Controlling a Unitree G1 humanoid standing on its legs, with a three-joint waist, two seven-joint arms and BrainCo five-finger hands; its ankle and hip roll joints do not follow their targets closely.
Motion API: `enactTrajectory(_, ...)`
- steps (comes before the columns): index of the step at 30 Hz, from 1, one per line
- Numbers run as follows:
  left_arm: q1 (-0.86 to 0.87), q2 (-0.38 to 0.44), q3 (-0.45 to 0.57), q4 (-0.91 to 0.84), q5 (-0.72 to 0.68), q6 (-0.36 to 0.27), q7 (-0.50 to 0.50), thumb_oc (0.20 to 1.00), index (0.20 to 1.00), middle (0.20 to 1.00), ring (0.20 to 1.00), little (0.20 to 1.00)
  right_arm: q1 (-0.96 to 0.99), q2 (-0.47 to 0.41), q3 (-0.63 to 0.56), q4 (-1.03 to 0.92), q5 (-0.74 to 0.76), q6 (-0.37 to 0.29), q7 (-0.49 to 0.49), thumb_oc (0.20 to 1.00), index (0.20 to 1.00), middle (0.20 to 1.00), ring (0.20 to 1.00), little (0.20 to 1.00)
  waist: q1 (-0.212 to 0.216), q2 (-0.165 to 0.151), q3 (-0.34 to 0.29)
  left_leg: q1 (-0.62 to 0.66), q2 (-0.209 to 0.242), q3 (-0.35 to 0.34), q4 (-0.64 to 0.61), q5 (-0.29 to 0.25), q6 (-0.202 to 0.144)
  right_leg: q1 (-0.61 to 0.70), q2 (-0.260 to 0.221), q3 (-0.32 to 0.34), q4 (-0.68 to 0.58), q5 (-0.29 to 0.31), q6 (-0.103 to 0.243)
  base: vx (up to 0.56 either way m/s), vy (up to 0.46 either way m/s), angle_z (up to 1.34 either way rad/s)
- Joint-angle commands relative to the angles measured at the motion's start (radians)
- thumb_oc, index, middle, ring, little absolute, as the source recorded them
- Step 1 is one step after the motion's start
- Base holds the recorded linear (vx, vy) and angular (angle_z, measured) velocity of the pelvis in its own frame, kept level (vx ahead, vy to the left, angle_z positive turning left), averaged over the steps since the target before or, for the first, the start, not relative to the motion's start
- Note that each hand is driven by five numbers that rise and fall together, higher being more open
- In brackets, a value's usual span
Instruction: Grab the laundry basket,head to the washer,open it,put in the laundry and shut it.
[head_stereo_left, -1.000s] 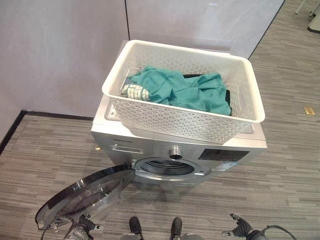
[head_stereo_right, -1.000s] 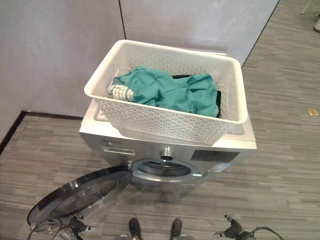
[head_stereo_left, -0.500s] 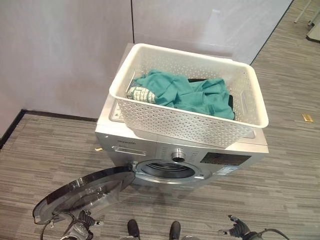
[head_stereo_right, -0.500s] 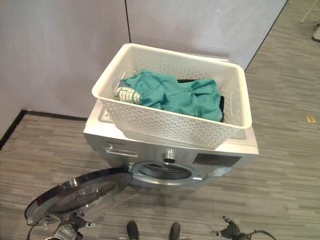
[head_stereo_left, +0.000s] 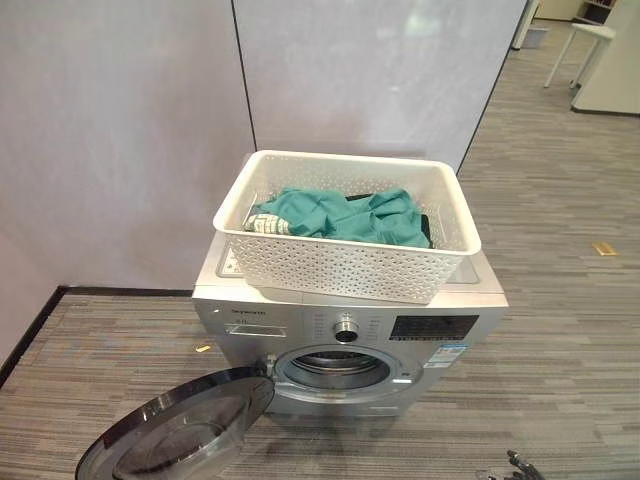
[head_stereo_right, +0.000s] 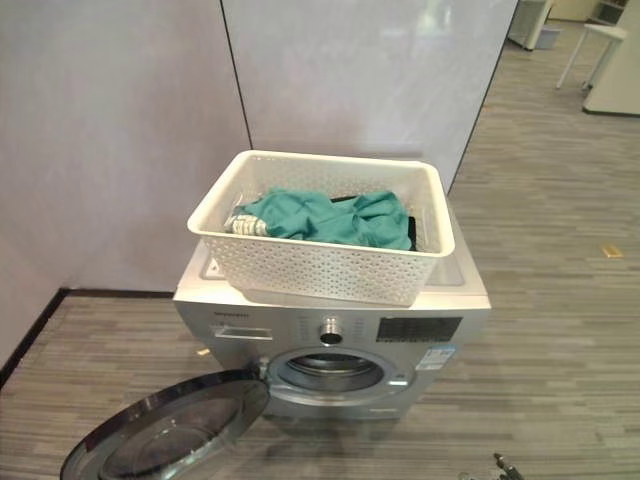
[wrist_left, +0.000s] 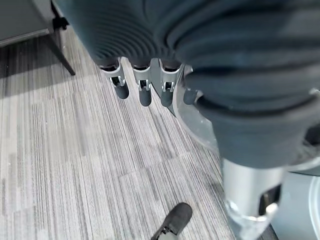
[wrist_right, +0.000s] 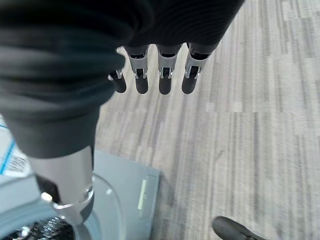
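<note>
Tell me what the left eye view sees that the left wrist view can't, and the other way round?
The left eye view has the white basket sitting on top of the washer, with teal laundry inside it, and the washer's round opening uncovered. The left wrist view has the left hand up close, fingers straight, holding nothing, hanging over the floor. Shared: that grey striped floor and, it seems, the open door, whose curved silver rim sits beside the hand.
</note>
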Motion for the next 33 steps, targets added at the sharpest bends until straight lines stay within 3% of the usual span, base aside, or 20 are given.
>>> enactTrajectory(1, -0.044, 0.016, 0.037, 0.033, -0.019, -0.014, -0.014, 1.000, 1.000, 1.000, 1.000, 1.000, -0.009, -0.087, -0.048, -0.092, -0.009, -0.023, 0.017, 1.000, 1.000, 1.000, 1.000, 1.000, 0.000, -0.047, 0.003, 0.010, 0.058, 0.058, 0.001, 0.071, -0.065, -0.019, -0.169, 0.008, -0.020, 0.199, 0.150, 0.00, 0.000, 0.00)
enactTrajectory(3, -0.044, 0.014, 0.032, 0.028, -0.018, -0.017, -0.022, 1.000, 1.000, 1.000, 1.000, 1.000, -0.003, -0.116, -0.064, -0.112, -0.018, -0.021, 0.020, 1.000, 1.000, 1.000, 1.000, 1.000, -0.002, -0.050, 0.003, 0.011, 0.058, 0.059, 0.001, 0.071, -0.065, -0.020, -0.169, 0.009, -0.021, 0.201, 0.152, -0.01, 0.001, -0.02)
enactTrajectory(4, -0.039, 0.020, 0.023, 0.013, 0.005, -0.015, -0.035, 1.000, 1.000, 1.000, 1.000, 1.000, 0.033, -0.227, -0.097, -0.225, -0.083, -0.019, 0.052, 1.000, 1.000, 1.000, 1.000, 1.000, -0.006, -0.054, 0.004, 0.007, 0.060, 0.059, 0.001, 0.070, -0.067, -0.024, -0.168, 0.010, -0.021, 0.205, 0.154, 0.00, 0.000, 0.00)
enactTrajectory(6, -0.035, 0.015, -0.005, -0.005, 0.022, -0.020, -0.063, 1.000, 1.000, 1.000, 1.000, 1.000, 0.061, -0.348, -0.200, -0.345, -0.043, -0.024, 0.077, 1.000, 1.000, 1.000, 1.000, 1.000, -0.018, -0.058, 0.004, 0.007, 0.059, 0.063, 0.001, 0.066, -0.067, -0.031, -0.167, 0.021, -0.022, 0.212, 0.158, 0.00, 0.000, 0.00)
enactTrajectory(9, -0.021, -0.004, -0.025, -0.013, 0.038, -0.035, -0.088, 1.000, 1.000, 1.000, 1.000, 1.000, 0.093, -0.471, -0.330, -0.483, -0.011, -0.056, 0.098, 1.000, 1.000, 1.000, 1.000, 1.000, -0.027, -0.062, 0.001, 0.007, 0.057, 0.070, 0.001, 0.059, -0.065, -0.040, -0.169, 0.029, -0.023, 0.216, 0.162, -0.01, 0.032, -0.07)
enactTrajectory(10, -0.021, -0.005, -0.026, -0.013, 0.038, -0.035, -0.088, 1.000, 1.000, 1.000, 1.000, 1.000, 0.096, -0.471, -0.333, -0.485, -0.011, -0.055, 0.099, 1.000, 1.000, 1.000, 1.000, 1.000, -0.026, -0.060, 0.000, 0.007, 0.057, 0.070, 0.001, 0.059, -0.065, -0.040, -0.169, 0.029, -0.023, 0.217, 0.162, 0.00, 0.040, -0.13)
enactTrajectory(11, -0.016, -0.014, -0.033, -0.021, 0.042, -0.042, -0.100, 1.000, 1.000, 1.000, 1.000, 1.000, 0.104, -0.546, -0.417, -0.571, -0.018, -0.070, 0.108, 1.000, 1.000, 1.000, 1.000, 1.000, -0.030, -0.063, -0.001, 0.005, 0.056, 0.071, 0.001, 0.055, -0.064, -0.046, -0.169, 0.031, -0.023, 0.219, 0.164, -0.01, 0.026, -0.07)
enactTrajectory(15, -0.006, -0.024, -0.042, -0.034, 0.052, -0.044, -0.121, 1.000, 1.000, 1.000, 1.000, 1.000, 0.105, -0.640, -0.556, -0.710, -0.070, -0.079, 0.091, 1.000, 1.000, 1.000, 1.000, 1.000, -0.025, -0.074, -0.005, -0.003, 0.055, 0.061, 0.001, 0.047, -0.059, -0.050, -0.171, 0.027, -0.025, 0.220, 0.169, 0.00, 0.021, -0.07)
enactTrajectory(19, 0.002, -0.038, -0.062, -0.035, 0.057, -0.045, -0.134, 1.000, 1.000, 1.000, 1.000, 1.000, 0.063, -0.672, -0.677, -0.793, -0.037, -0.099, 0.067, 1.000, 1.000, 1.000, 1.000, 1.000, -0.006, -0.086, -0.012, -0.008, 0.053, 0.047, 0.001, 0.037, -0.053, -0.045, -0.173, 0.014, -0.026, 0.213, 0.170, 0.02, 0.018, 0.05)
enactTrajectory(23, 0.001, -0.027, -0.080, -0.042, 0.058, -0.038, -0.138, 1.000, 1.000, 1.000, 1.000, 1.000, -0.088, -0.742, -0.608, -0.760, -0.098, -0.089, 0.032, 1.000, 1.000, 1.000, 1.000, 1.000, 0.038, -0.107, -0.007, -0.028, 0.052, 0.019, 0.001, 0.035, -0.049, -0.043, -0.177, -0.009, -0.027, 0.208, 0.171, 0.00, 0.007, 0.10)
enactTrajectory(29, 0.008, -0.015, -0.105, -0.039, 0.042, -0.032, -0.147, 1.000, 1.000, 1.000, 1.000, 1.000, -0.312, -0.843, -0.411, -0.658, -0.051, -0.085, 0.051, 1.000, 1.000, 1.000, 1.000, 1.000, 0.088, -0.136, 0.001, -0.055, 0.051, -0.012, 0.001, 0.041, -0.050, -0.042, -0.177, -0.037, -0.028, 0.203, 0.170, 0.00, 0.003, 0.16)
enactTrajectory(33, 0.013, -0.009, -0.122, -0.025, 0.023, -0.026, -0.148, 1.000, 1.000, 1.000, 1.000, 1.000, -0.604, -0.859, -0.116, -0.535, -0.019, -0.066, 0.066, 1.000, 1.000, 1.000, 1.000, 1.000, 0.130, -0.155, 0.012, -0.079, 0.050, -0.033, 0.001, 0.047, -0.052, -0.039, -0.180, -0.065, -0.031, 0.200, 0.168, 0.01, 0.000, 0.22)
